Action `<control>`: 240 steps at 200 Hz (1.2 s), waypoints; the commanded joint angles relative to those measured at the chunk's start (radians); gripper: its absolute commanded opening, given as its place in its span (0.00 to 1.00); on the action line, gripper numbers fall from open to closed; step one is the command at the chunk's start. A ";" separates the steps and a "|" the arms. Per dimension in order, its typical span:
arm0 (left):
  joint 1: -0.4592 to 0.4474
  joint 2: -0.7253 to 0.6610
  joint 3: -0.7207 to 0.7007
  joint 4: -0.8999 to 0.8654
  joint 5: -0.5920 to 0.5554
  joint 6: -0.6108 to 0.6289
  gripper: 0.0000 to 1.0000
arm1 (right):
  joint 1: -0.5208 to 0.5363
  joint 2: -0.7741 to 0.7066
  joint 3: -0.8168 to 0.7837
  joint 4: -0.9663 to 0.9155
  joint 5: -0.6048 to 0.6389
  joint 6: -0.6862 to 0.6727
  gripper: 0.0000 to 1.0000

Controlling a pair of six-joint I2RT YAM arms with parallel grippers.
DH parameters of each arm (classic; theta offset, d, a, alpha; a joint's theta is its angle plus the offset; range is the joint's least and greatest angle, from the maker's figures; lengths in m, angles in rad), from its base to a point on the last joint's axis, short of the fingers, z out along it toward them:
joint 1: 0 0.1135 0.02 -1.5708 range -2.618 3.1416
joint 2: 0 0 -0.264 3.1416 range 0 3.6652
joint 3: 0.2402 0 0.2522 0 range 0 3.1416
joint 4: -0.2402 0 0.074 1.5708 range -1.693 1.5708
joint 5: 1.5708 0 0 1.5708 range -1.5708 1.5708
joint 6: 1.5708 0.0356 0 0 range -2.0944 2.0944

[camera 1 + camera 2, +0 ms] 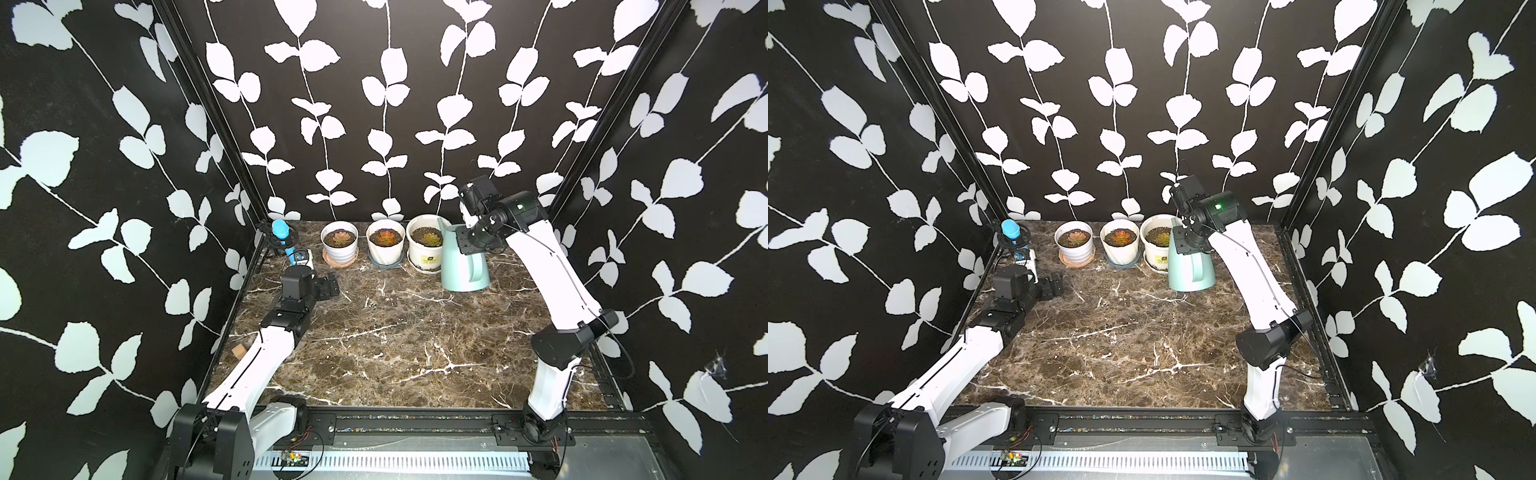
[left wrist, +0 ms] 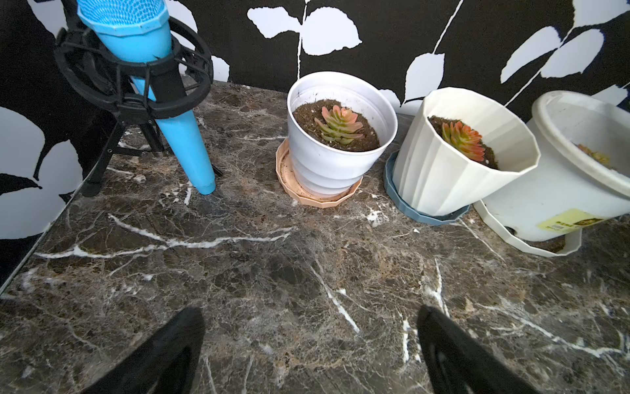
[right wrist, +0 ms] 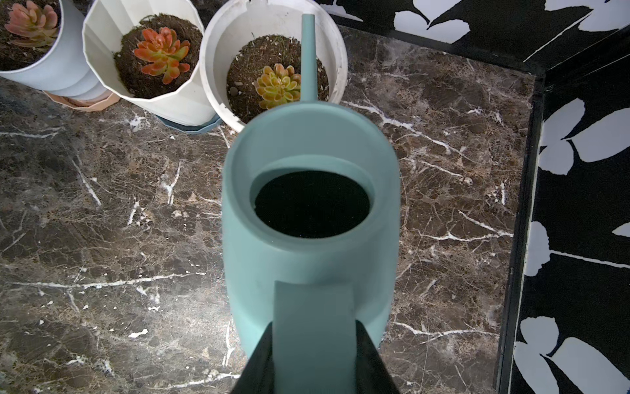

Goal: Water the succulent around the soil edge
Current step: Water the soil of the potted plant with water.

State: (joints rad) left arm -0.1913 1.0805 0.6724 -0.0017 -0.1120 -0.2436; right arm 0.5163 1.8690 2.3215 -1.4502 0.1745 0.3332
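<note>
Three potted succulents stand in a row at the back: pink (image 1: 342,237), orange (image 1: 386,237) and yellow-green (image 1: 430,239). The teal watering can (image 1: 463,266) stands upright just right of the yellow-green one's white pot (image 3: 272,24). Its thin spout (image 3: 308,54) reaches over that pot's soil, beside the plant (image 3: 278,85). My right gripper (image 3: 313,327) is shut on the can's flat handle, one finger on each side. My left gripper (image 2: 310,312) hangs open and empty over bare marble at the left, in front of the pink succulent (image 2: 337,126).
A blue microphone (image 1: 280,232) on a black stand sits in the back left corner. Each pot stands in a saucer. Black frame rails (image 3: 525,204) edge the marble table. A small brown block (image 1: 239,351) lies at the left edge.
</note>
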 commanded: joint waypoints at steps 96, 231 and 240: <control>-0.005 -0.009 0.027 0.005 0.011 0.004 0.99 | -0.019 -0.142 -0.140 0.079 0.002 0.015 0.00; -0.005 -0.007 0.027 0.004 0.016 0.003 0.99 | -0.019 -0.232 -0.237 0.081 -0.029 0.036 0.00; -0.005 -0.007 0.027 0.005 0.016 0.003 0.99 | -0.019 -0.238 -0.244 0.082 -0.031 0.037 0.00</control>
State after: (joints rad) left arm -0.1913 1.0805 0.6724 -0.0017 -0.1043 -0.2436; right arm 0.5011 1.6760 2.1040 -1.4090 0.1406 0.3565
